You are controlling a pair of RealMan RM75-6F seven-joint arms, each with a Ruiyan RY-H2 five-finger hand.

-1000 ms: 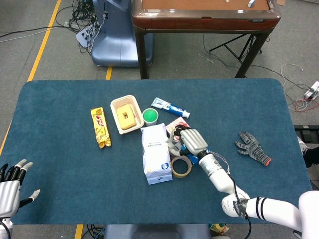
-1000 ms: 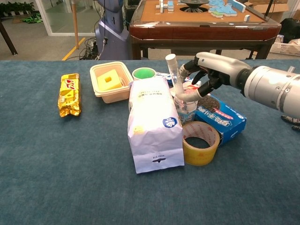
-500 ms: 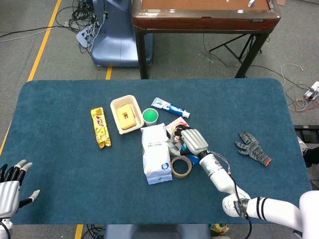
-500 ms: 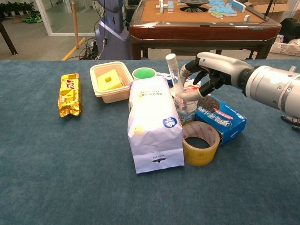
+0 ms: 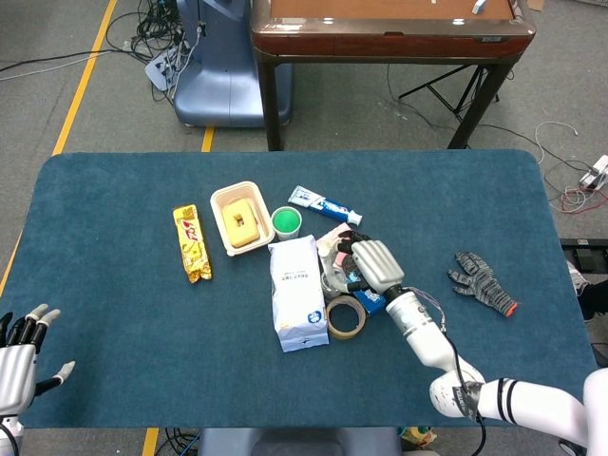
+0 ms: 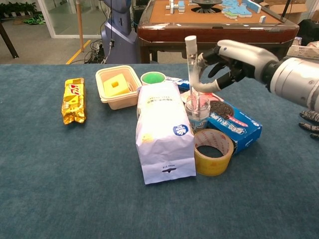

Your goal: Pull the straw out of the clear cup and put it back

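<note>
Chest view: right hand (image 6: 227, 62) has risen, fingers pinching wide clear plastic straw (image 6: 191, 69), now upright and drawn higher, lower end still inside clear plastic cup (image 6: 197, 113) to the right of white paper bag (image 6: 163, 134). Pull-out underway, unfinished. Left hand (image 5: 19, 350) idle, fingers spread.

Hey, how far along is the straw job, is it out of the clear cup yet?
Done: the right robot hand has gripped the straw, which stands upright. In hand: pulling it out; its lower end still looks inside the clear cup. Left: lifting it fully clear, then putting it back. The left robot hand is open at the table's near edge.
</note>
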